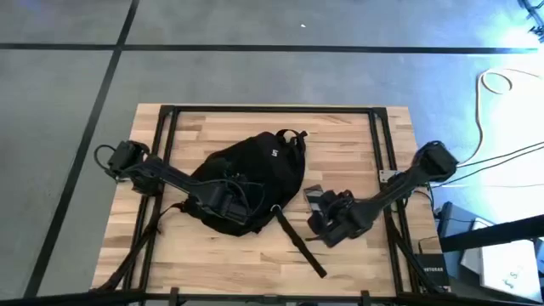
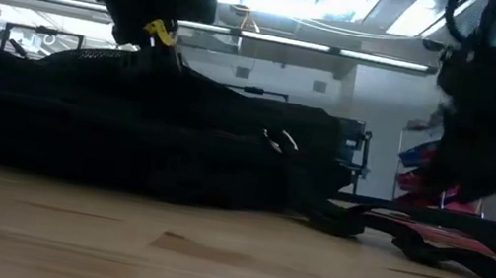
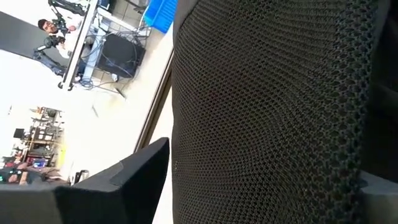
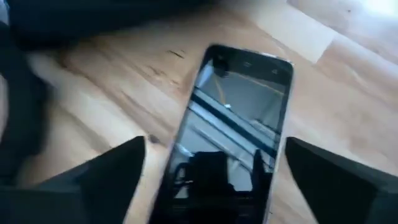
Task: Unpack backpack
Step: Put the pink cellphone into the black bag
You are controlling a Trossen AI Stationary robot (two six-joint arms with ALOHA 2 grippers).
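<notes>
The black backpack (image 1: 263, 166) lies flat in the middle of the wooden table (image 1: 357, 136); the low view shows it as a low dark heap (image 2: 129, 130). My left gripper (image 1: 228, 200) is on its near left part, and black mesh fabric (image 3: 267, 112) fills the gap between its fingers. A dark smartphone (image 4: 236, 124) lies screen up on the wood just right of the backpack (image 1: 313, 195). My right gripper (image 4: 214, 146) is open over the phone with one finger on each side; whether they touch it I cannot tell. My left gripper has a thick mesh panel of the backpack (image 3: 205, 155) between its two fingers; the fabric reaches from one finger (image 3: 137, 174) to the other (image 3: 379, 193). It comes at the backpack from above and from the table's left. The rest of the backpack stays on the table.
A loose black strap (image 1: 299, 242) runs from the backpack toward the near edge, below my right gripper; it shows in the low view too (image 2: 431, 243). A black frame (image 1: 255, 109) runs round the tabletop. Bare wood lies at the far right and near left.
</notes>
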